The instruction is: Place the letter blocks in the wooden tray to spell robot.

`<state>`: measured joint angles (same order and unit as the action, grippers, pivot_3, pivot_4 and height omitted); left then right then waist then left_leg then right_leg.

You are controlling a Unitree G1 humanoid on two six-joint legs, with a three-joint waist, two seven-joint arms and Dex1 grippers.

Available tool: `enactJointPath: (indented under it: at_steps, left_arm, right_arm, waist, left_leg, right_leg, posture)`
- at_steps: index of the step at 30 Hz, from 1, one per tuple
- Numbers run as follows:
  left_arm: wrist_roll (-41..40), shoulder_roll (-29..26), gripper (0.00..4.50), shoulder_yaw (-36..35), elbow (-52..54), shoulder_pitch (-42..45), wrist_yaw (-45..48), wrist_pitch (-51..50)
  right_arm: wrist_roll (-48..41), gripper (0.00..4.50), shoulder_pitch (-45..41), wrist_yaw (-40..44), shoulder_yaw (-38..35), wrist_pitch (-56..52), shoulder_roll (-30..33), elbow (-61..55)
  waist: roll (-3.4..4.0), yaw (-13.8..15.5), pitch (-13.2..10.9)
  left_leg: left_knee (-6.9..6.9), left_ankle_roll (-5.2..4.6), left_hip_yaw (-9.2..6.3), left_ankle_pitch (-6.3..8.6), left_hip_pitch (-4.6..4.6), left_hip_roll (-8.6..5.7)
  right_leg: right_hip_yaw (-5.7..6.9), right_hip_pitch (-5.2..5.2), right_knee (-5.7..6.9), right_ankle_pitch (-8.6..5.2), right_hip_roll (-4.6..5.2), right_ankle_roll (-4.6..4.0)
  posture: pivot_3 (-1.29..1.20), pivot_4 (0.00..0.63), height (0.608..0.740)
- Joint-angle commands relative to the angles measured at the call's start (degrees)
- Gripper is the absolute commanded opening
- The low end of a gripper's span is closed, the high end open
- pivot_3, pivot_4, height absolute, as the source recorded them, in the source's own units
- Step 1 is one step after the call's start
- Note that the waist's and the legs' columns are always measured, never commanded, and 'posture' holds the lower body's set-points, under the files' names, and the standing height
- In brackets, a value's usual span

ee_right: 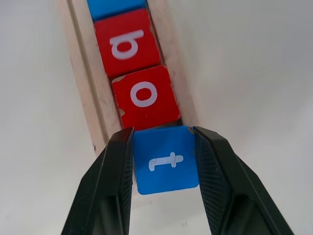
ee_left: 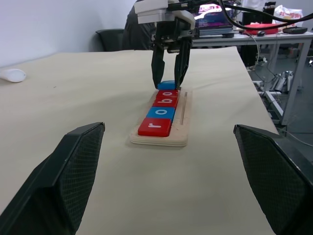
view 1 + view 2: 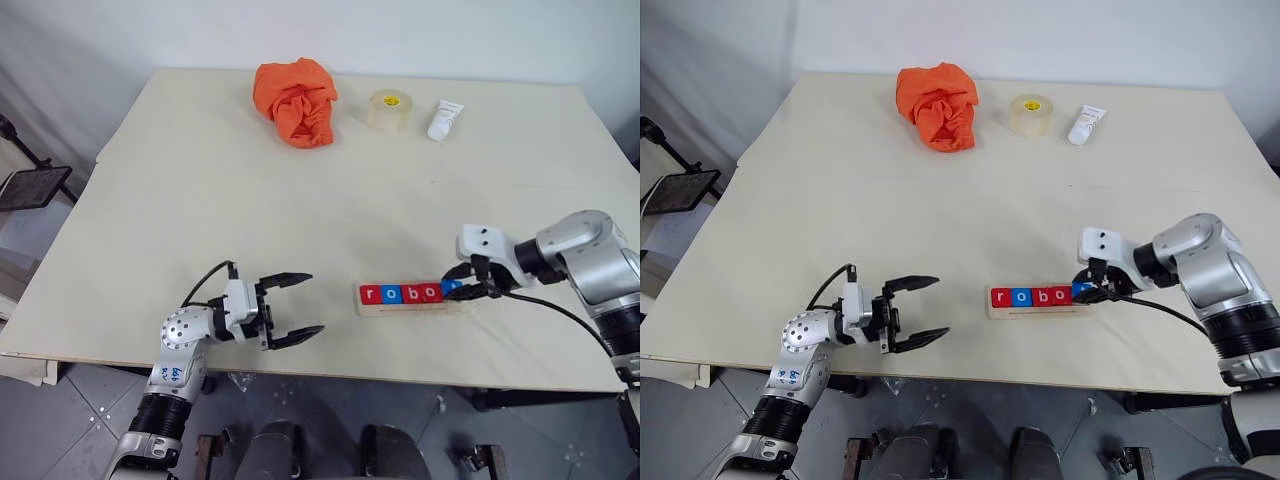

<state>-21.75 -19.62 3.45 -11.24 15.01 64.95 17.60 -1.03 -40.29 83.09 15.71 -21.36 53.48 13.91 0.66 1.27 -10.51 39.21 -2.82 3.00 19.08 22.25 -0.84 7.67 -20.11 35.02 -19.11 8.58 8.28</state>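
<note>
Letter blocks r, o, b, o [image 3: 400,293] sit in a row in the wooden tray [image 3: 415,308] near the tabletop's [image 3: 300,210] front edge. From the head views we see the right gripper [image 3: 467,283] at the tray's right end, but the last block's letter is unreadable. Our right wrist view supplies it: a blue t block [image 1: 165,159] clamped between the jaws, touching the second o. Our left gripper [image 3: 297,308] hovers left of the tray, jaws wide and empty.
</note>
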Motion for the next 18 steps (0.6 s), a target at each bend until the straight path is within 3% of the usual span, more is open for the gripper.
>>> enactJointPath:
  at_steps: [1,6,15,18]
  left_arm:
    - [0.30,0.35,4.50,0.40,2.10,-0.59,-0.58,0.99]
    - [0.50,0.44,4.50,0.32,1.59,-0.33,-0.60,1.30]
    - [0.78,0.75,4.50,0.34,0.40,0.69,-0.36,1.76]
    - [0.78,0.86,4.50,0.36,0.16,0.88,-0.25,1.83]
  right_arm:
    - [-0.49,1.42,-1.06,0.95,-0.43,-0.05,-0.18,-0.81]
    - [-0.65,1.42,-0.27,1.38,-0.31,0.06,-0.15,-1.68]
    - [-3.35,4.40,0.16,2.44,-2.33,-2.50,1.28,-6.46]
    - [-4.88,4.48,0.52,2.84,-3.40,-3.61,2.13,-8.06]
  waist:
    - [0.00,-0.01,0.00]
    - [0.00,-0.04,0.00]
    - [0.00,0.00,0.00]
    - [0.00,0.03,0.00]
  left_leg:
    - [0.00,0.00,0.00,0.00,0.00,0.00]
    - [0.00,0.00,0.01,0.00,0.00,0.00]
    - [0.00,0.00,0.01,0.00,0.01,0.00]
    - [0.00,0.00,0.00,0.00,0.01,0.00]
  right_leg:
    - [0.00,0.00,0.00,0.00,0.00,0.00]
    - [0.00,-0.01,0.00,0.00,0.00,0.00]
    - [-0.01,-0.02,0.00,0.00,0.00,0.00]
    - [0.00,-0.02,0.01,0.00,0.00,0.00]
  posture:
    - [0.00,0.150,0.740]
    - [0.00,0.150,0.740]
    - [0.00,0.150,0.740]
    - [0.00,0.150,0.740]
